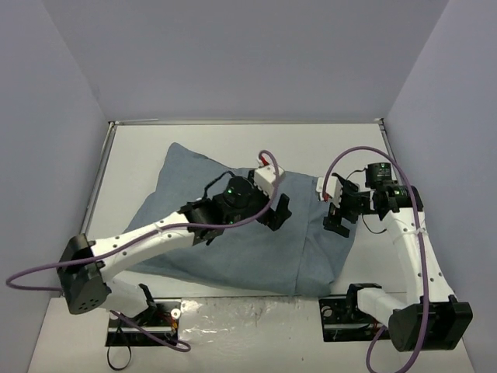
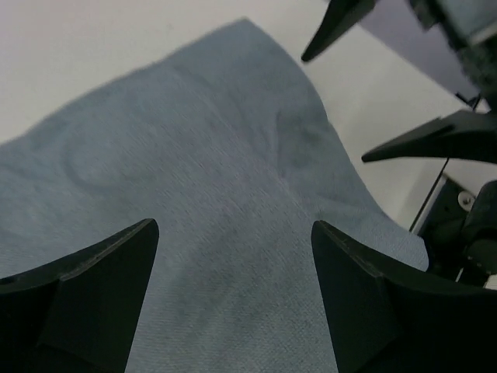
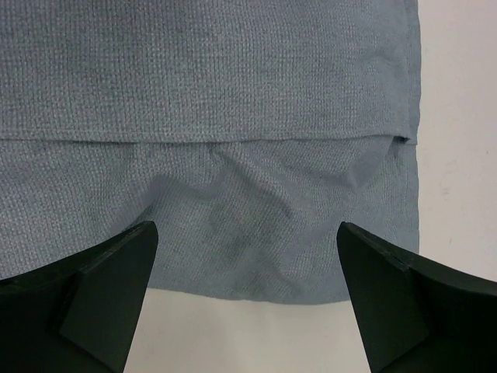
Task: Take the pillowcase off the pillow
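Nearest in, at the bench's front edge, sit the two bases, and the left arm and right arm both reach in over the white bench. The big item is the pillowcase, plain blue-grey face up, sprawled over the middle of the bench; the pillow itself is hidden from view. The left arm lies across the pillowcase, and the left jaws are spread wide and empty over its right half. The right jaws hang just inside the pillowcase's right edge, wide open too, their fingers framing a straight fold line in the cloth.
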`<control>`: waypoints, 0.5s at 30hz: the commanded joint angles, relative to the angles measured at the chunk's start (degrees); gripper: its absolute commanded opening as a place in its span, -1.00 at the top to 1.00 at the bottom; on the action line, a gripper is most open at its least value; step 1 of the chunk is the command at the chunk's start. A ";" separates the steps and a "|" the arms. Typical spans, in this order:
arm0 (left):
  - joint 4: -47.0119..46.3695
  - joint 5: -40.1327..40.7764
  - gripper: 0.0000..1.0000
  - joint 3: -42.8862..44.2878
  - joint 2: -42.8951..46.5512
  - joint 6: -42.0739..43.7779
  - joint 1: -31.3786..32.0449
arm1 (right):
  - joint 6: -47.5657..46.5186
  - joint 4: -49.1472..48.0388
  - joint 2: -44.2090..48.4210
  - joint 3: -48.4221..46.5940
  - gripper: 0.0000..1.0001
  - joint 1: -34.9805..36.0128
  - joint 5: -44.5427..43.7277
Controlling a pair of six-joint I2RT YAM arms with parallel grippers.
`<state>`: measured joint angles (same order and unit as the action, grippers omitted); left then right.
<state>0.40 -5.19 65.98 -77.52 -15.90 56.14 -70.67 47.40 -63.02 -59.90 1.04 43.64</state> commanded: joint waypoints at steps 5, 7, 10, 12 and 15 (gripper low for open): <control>3.27 12.29 -0.48 6.87 -11.15 -5.37 7.92 | 2.99 1.73 3.17 0.31 -0.85 -5.16 -0.40; 7.13 15.20 -0.47 11.16 -16.25 -6.41 10.55 | 4.40 1.39 3.26 0.40 -0.84 -6.13 -0.05; 10.83 19.95 -0.45 14.70 -21.70 -7.65 12.93 | 4.93 1.03 3.52 1.10 -0.85 -6.84 0.04; 12.86 23.53 -0.43 16.72 -24.33 -7.74 13.82 | 4.93 0.86 3.26 1.45 -0.85 -7.28 0.39; 13.48 24.53 -0.33 17.61 -26.10 -7.57 14.70 | 4.58 0.59 2.56 2.50 -0.85 -7.89 1.10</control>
<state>10.15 13.78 80.86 -103.81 -22.20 70.43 -66.85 47.27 -59.68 -58.65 -6.07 43.00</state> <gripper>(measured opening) 0.680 0.924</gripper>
